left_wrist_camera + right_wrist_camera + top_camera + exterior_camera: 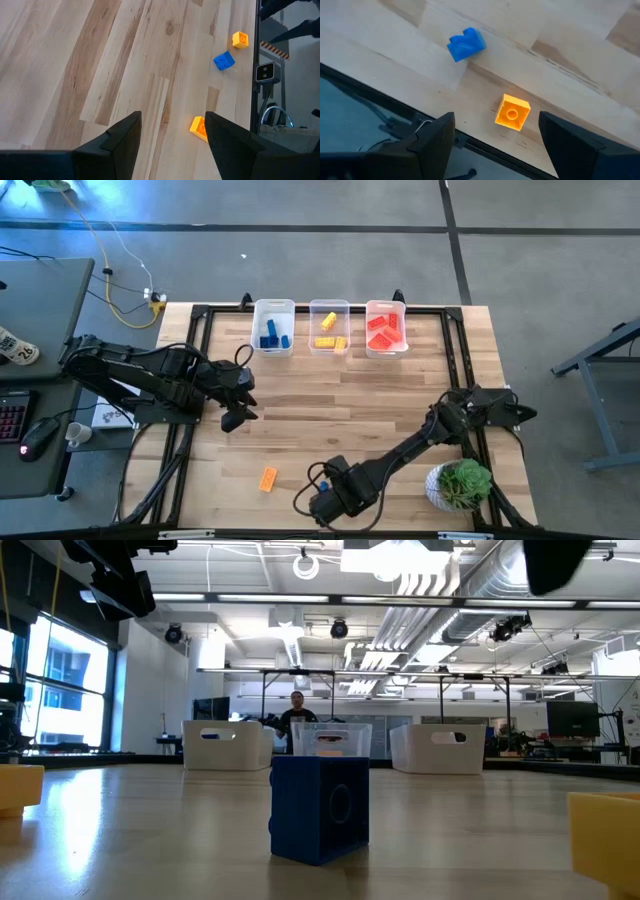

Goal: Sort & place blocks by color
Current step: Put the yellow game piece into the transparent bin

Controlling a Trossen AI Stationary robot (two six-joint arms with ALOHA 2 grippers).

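Left hand point(234, 420) hovering over mid-bench point(400, 395), fingers parted and empty, arm stretched in from the left edge; right hand point(322, 507) low at the near edge, spread wide, empty, poised above an orange-yellow block point(512, 112) beside a blue block point(465, 44). Another orange block point(267, 478) loose nearby; sorted blocks in three clear bins point(329, 308) at the far edge. Legible writing: "28" on the white object at the left edge.
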